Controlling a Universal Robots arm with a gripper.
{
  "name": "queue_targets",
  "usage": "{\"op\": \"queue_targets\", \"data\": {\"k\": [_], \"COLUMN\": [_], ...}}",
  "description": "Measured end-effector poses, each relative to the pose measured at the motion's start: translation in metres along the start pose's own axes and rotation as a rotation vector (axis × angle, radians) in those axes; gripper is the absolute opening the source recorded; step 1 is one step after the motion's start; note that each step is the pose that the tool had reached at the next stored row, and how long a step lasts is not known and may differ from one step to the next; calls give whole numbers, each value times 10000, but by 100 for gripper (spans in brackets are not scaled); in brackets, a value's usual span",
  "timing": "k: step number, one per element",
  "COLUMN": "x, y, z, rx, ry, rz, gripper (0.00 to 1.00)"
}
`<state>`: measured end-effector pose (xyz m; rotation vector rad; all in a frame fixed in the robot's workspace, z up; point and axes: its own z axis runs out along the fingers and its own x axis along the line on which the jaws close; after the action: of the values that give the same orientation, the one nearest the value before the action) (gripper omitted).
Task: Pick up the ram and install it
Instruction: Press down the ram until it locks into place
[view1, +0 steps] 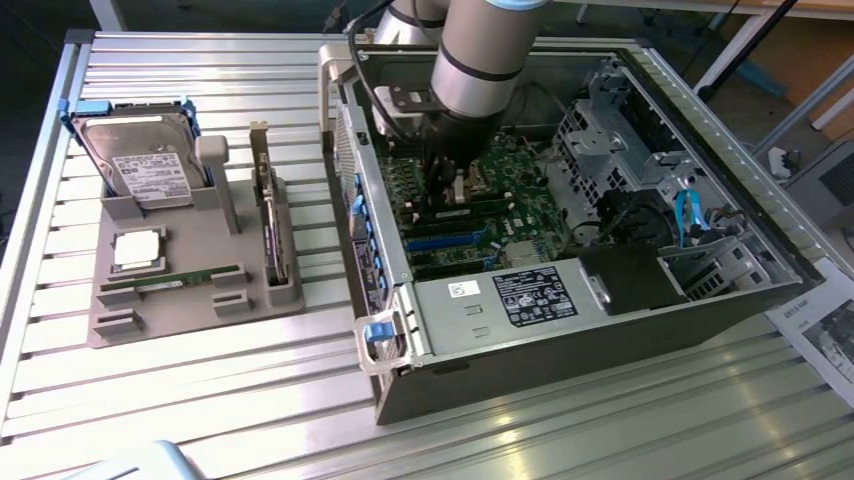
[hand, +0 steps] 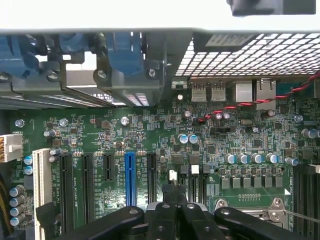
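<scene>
Reaching down into the open grey desktop computer case (view1: 694, 300), the grey jointed robot arm (view1: 481, 60) is holding its black gripper (view1: 447, 185) just above the green motherboard (view1: 501, 215), with the fingers (hand: 162, 220) pressed together and nothing between them. The slim green circuit-board ram stick (view1: 174, 282) is lying well apart from it, slotted edge-up in the grey moulded parts holder (view1: 147, 325) at the exterior view's left, on the slatted metal table (view1: 534, 430). Sharing that holder are a silver hard drive in a blue-edged caddy (view1: 144, 160), a square silver processor chip (view1: 138, 250) and a dark expansion card with a metal bracket (view1: 271, 235) standing on edge. Inside the case, the silver-grey power supply with its white label (view1: 534, 295) and blue cables (view1: 687, 215) are crowding the space beside the arm. The wrist view is showing what the arm is hiding from outside: a blue expansion slot (hand: 130, 177) among black ones, silver-topped capacitors (hand: 187, 138), a red-and-black twisted wire (hand: 250, 104) and the perforated rear metal wall (hand: 250, 57).
</scene>
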<state>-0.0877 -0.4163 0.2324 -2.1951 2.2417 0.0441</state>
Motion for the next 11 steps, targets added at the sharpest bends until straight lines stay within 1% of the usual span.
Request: {"op": "queue_targets", "data": {"k": [1, 5, 11], "x": [1, 0, -4], "y": [1, 2, 1], "z": [-19, -96, -245], "rx": [-7, -9, -8], "ry": [13, 29, 48], "rz": [1, 2, 2], "gripper": [10, 10, 10]}}
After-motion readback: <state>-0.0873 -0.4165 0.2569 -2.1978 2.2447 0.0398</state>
